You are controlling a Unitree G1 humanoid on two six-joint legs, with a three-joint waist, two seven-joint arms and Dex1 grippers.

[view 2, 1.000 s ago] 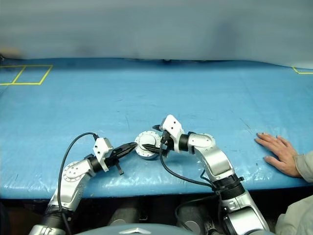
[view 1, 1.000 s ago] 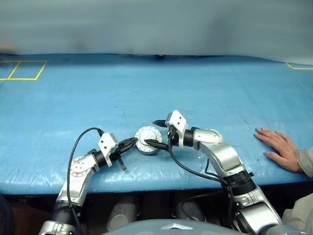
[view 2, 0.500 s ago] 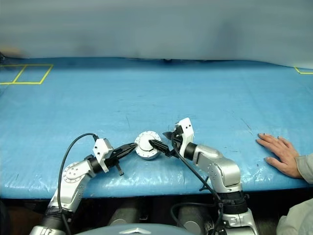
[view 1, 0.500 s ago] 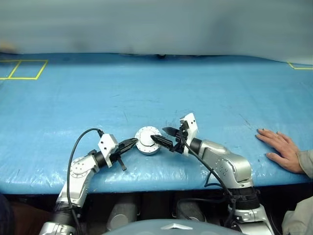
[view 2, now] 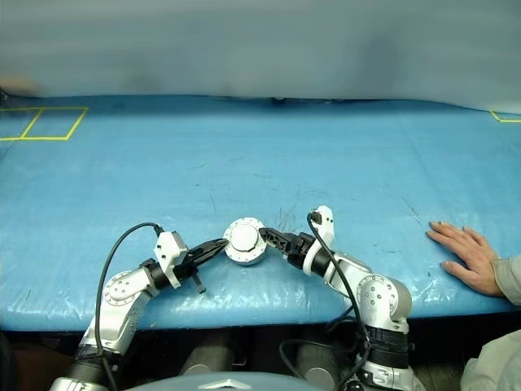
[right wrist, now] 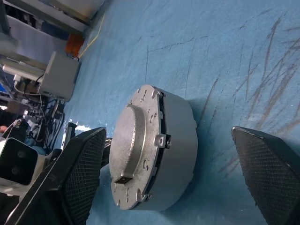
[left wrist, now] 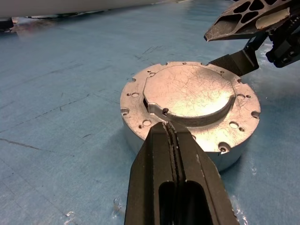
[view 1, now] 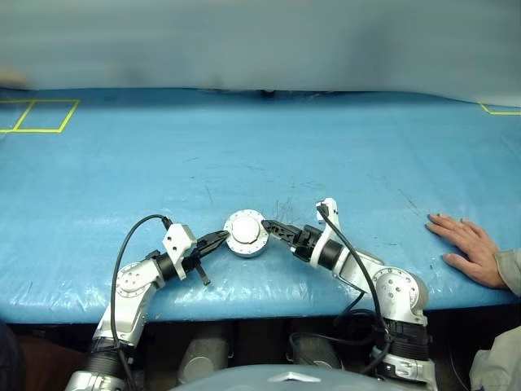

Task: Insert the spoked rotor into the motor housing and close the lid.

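Lid (left wrist: 190, 93) already on the motor housing (right wrist: 176, 154) near the table's front edge, left gripper (view 1: 221, 237) shut and empty against its side, right gripper (view 1: 273, 229) wide open just beside; next, probably pressing lid down evenly.

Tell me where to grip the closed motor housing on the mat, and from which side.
Grip the motor housing across its straight round wall, below the lid. The lid's flange overhangs slightly, so it probably offers little purchase. Come in low from the robot's right, where the right gripper already stands open beside it; the shut left gripper is at the opposite side.
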